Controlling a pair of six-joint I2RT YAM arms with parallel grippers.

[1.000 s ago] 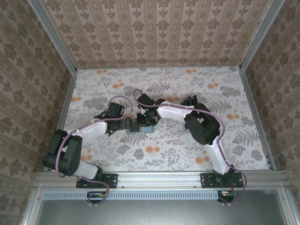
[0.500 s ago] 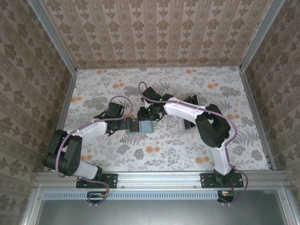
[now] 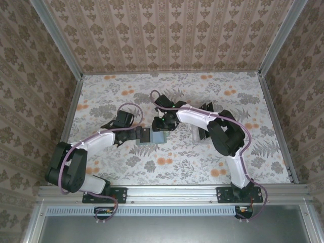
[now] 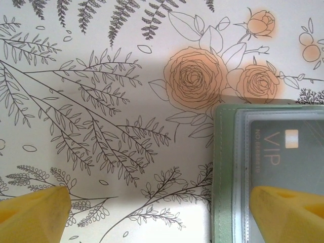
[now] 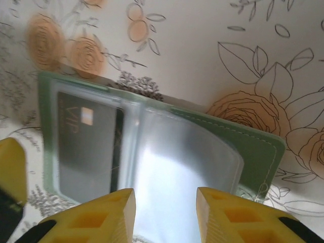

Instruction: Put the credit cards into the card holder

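The sage-green card holder (image 5: 255, 152) lies open on the floral table, its clear sleeves facing up. One black credit card (image 5: 83, 147) marked VIP sits inside the left sleeve and shows again in the left wrist view (image 4: 286, 147). My right gripper (image 5: 166, 215) hovers over the clear middle sleeve, open, with nothing between its fingers. My left gripper (image 4: 159, 215) is wide open; its right finger (image 4: 288, 212) hovers over the card holder (image 4: 225, 177) and its left finger over the table. In the top view both grippers meet at the card holder (image 3: 152, 138).
More dark cards (image 3: 206, 108) stand at a rack partly hidden behind the right arm (image 3: 223, 134). The floral tabletop (image 3: 167, 167) is fenced by papered walls and a metal rail along the near edge.
The right gripper has opened from shut over the card holder, and its arm's elbow has swung right. The left arm has stayed put, still open over the holder.
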